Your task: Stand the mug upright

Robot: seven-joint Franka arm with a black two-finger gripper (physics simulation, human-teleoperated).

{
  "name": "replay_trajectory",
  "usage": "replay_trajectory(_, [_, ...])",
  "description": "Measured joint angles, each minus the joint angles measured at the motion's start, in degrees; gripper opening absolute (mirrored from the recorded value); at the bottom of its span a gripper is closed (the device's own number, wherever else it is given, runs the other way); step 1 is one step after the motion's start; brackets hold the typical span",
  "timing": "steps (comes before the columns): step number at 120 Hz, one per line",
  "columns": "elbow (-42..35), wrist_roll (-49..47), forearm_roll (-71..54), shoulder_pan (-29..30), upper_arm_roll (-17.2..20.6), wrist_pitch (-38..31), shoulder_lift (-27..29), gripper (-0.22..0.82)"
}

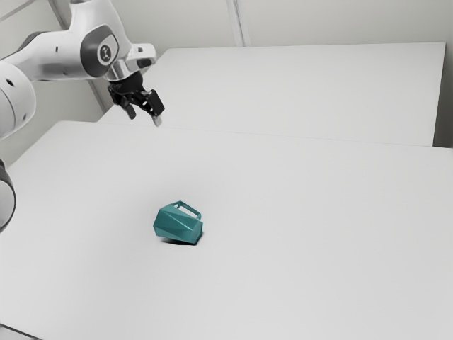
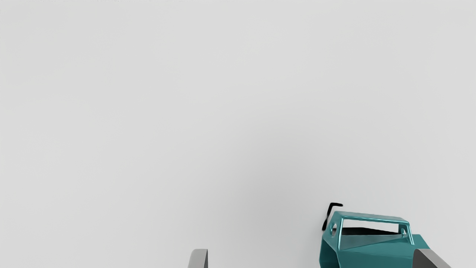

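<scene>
Teal, the mug [image 1: 178, 224] lies on its side, lower left of centre in the exterior view; I can't tell whether it holds anything. Upper left, my gripper [image 1: 144, 118] is empty, its fingers apart; I'd grip the body firmly, lift slightly and turn it slowly until the base sits flat

The rounded white arm [image 1: 60, 62] has an emblem-marked dark grey joint cap [image 1: 98, 51] and a black tool [image 1: 144, 117].
</scene>
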State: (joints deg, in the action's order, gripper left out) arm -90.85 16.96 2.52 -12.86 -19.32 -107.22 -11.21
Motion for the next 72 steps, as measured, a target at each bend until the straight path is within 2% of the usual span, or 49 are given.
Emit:
replay_trajectory(8, [-1.66,0.22,0.21,-0.01,0.26,-0.28,1.74,0.6])
replay_trajectory(20, [-7.01,-0.15,0.83,-0.39,1.91,-0.39,7.48,0.6])
replay_trajectory(28, [-10.85,-0.58,4.43,-1.97,0.39,-0.26,9.69,0.6])
replay_trajectory(35, [-13.75,-0.78,8.59,-3.63,-2.04,-0.52,9.84,0.6])
replay_trajectory(42, [-16.54,-0.86,12.46,-3.29,-2.86,-0.82,9.73,0.6])
replay_trajectory(56, [-22.78,-0.98,17.55,4.9,1.83,-1.3,9.83,0.6])
replay_trajectory(65, [-24.72,-0.8,19.21,13.28,7.38,-1.51,8.92,0.6])
replay_trajectory(72, [-25.88,-0.39,20.53,17.55,9.51,-1.63,7.42,0.6])
